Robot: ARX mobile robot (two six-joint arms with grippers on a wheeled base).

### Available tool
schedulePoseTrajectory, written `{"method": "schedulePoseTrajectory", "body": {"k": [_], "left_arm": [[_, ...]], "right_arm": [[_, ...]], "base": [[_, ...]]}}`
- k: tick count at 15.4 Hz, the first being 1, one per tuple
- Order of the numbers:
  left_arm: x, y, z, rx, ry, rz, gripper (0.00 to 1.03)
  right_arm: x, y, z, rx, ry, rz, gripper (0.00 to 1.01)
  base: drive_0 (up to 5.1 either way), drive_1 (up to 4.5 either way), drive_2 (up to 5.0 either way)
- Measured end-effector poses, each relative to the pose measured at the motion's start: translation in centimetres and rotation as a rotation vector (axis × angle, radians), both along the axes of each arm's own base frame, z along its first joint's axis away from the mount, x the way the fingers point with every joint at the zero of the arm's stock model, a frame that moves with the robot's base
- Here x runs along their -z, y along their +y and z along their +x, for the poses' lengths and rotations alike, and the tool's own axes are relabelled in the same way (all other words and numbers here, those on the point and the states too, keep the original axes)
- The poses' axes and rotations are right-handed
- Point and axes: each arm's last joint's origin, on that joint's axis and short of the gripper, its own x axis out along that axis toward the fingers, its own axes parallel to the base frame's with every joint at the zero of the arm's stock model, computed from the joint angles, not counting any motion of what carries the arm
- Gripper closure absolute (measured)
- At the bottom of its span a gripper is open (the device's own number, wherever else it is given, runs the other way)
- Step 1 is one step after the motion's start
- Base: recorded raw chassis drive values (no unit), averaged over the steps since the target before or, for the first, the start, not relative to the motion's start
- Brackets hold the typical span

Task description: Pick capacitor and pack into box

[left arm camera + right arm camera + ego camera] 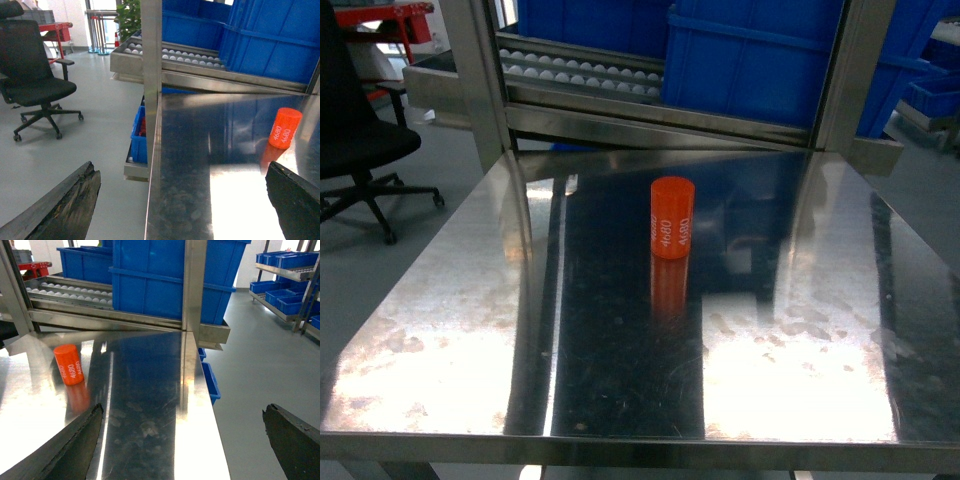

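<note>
Left gripper (182, 200): jaws spread wide, nothing between them, hanging off the table's left front corner with one finger (65, 207) over the floor and the other over the steel. Right gripper (182, 442): same story, jaws wide apart and empty, at the table's right front edge, one finger (75, 445) above the tabletop, the other out past the edge. Neither shows in the head view.

Capacitor (672, 217): orange cylinder, standing upright on the steel table (450, 330), a little past centre toward the back, well clear of both grippers. White "4680" printed down its side (reads sideways). Its orange reflection runs toward the front on the polished top. Nothing touches it.

No box visible on the table in any view.

Behind the table: steel frame uprights and a sloped roller rack (580, 68) with white rollers, carrying blue plastic bins (750, 60). More blue bins (287, 287) on shelving off to the right, and one blue bin (140, 135) low beside the table's left side. Black office chair (35, 80) on the grey floor to the left.
</note>
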Motion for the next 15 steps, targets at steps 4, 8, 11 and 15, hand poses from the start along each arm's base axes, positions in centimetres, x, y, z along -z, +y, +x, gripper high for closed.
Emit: {"method": "schedulePoseTrajectory", "body": {"k": [4, 8, 11, 15], "left_arm": [[0.0, 0.0, 0.0, 0.0, 0.0, 0.0, 0.05], [0.0, 0.0, 0.0, -0.006, 0.005, -0.003, 0.05], [-0.4, -1.5, 3.2, -0.018, 0.013, -0.049, 0.05], [-2.6, -5.9, 14.4, 0.242, -0.062, -0.052, 0.05]], "right_arm": [[0.0, 0.0, 0.0, 0.0, 0.0, 0.0, 0.03], [0.0, 0.0, 0.0, 0.0, 0.0, 0.0, 0.03], [0.0, 0.0, 0.0, 0.0, 0.0, 0.0, 0.03], [0.0, 0.0, 0.0, 0.0, 0.0, 0.0, 0.03]], "base": [[0.0, 0.0, 0.0], [0.0, 0.0, 0.0], [0.0, 0.0, 0.0], [0.0, 0.0, 0.0]]}}
